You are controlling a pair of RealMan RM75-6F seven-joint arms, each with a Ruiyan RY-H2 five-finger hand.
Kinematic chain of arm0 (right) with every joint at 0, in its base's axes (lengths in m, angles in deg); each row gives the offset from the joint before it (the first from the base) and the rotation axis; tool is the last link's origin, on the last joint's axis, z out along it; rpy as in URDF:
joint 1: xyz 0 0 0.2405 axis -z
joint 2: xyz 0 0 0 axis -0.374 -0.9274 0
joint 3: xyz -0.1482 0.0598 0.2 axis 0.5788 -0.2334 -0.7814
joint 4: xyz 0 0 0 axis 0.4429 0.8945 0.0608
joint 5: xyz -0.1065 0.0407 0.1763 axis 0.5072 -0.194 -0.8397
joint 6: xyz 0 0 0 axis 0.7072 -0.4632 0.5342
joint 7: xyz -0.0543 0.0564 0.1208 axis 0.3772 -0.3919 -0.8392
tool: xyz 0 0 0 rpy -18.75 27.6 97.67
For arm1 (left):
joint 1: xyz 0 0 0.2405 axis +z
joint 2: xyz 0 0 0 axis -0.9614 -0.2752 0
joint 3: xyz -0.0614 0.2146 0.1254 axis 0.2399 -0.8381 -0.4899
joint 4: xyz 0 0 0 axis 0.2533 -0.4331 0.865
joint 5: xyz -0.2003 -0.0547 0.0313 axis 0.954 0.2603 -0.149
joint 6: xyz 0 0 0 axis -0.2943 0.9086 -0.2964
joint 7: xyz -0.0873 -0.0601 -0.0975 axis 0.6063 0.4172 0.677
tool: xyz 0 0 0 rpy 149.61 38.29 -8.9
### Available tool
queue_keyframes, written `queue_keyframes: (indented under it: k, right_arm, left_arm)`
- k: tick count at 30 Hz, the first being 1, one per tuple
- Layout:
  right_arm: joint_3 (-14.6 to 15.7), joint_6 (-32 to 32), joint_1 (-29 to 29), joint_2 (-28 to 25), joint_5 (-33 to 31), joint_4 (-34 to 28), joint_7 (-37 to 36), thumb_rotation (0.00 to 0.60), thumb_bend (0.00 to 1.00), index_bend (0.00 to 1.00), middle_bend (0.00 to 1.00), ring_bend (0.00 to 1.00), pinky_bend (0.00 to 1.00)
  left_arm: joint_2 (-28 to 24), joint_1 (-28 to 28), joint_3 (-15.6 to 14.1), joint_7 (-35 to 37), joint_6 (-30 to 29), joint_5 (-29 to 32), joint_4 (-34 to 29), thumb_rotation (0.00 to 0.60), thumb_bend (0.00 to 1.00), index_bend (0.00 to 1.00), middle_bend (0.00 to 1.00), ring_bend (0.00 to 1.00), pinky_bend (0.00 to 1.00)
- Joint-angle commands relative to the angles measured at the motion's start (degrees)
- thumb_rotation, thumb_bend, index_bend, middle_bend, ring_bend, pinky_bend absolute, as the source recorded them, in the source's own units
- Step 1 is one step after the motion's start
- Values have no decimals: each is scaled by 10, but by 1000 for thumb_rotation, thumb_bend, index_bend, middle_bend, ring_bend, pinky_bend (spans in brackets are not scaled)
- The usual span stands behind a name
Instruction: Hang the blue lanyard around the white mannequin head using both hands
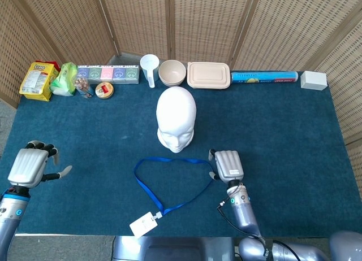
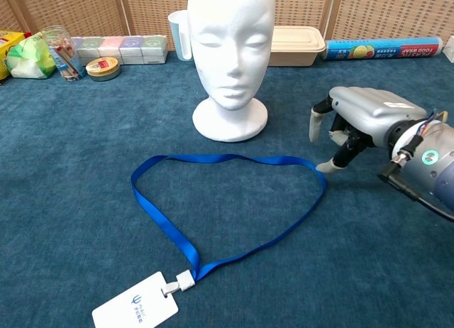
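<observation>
I'm working in what looks like a staged robot test booth, not a lived-in room: woven wicker screens [image 1: 169,21] wall off the far side and both ends of a table [image 1: 294,131] covered in blue carpet, and household props stand lined up along its far edge, snack bag [image 1: 37,80] to white box [image 1: 313,80].

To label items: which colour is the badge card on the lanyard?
White with a small dark logo; the badge card shows best in the chest view.

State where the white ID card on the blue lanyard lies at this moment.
In the chest view the ID card lies flat on the blue cloth, lower left, clipped to the lanyard loop's near end.
</observation>
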Motion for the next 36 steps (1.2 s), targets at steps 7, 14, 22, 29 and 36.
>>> queue_keyframes:
  k: [7,14,22,29,36]
  right_arm:
    - [-3,8,-13,18,-32,33,5,600,202,465,919,1000,1000]
    - [-8,7,-21,23,-41,38,5,600,202,465,919,1000,1000]
    - [-8,8,-29,27,-60,41,17,600,202,465,918,1000,1000]
    - [-3,7,-33,32,-66,56,19,600,202,465,916,1000,1000]
    - [2,7,-34,30,-71,59,23,600,210,465,911,1000,1000]
  left_arm:
    - [-1,1,-4,2,-1,2,-1,330,212,650,514,412,271]
    - [-1,0,-5,1,-1,3,-2,335,213,650,514,411,271]
    - [2,-1,-8,5,0,3,1,337,213,650,514,410,271]
    - [1,1,-9,9,-3,3,3,336,213,650,514,410,271]
    - [1,1,-10,13,-3,2,4,337,213,650,514,409,271]
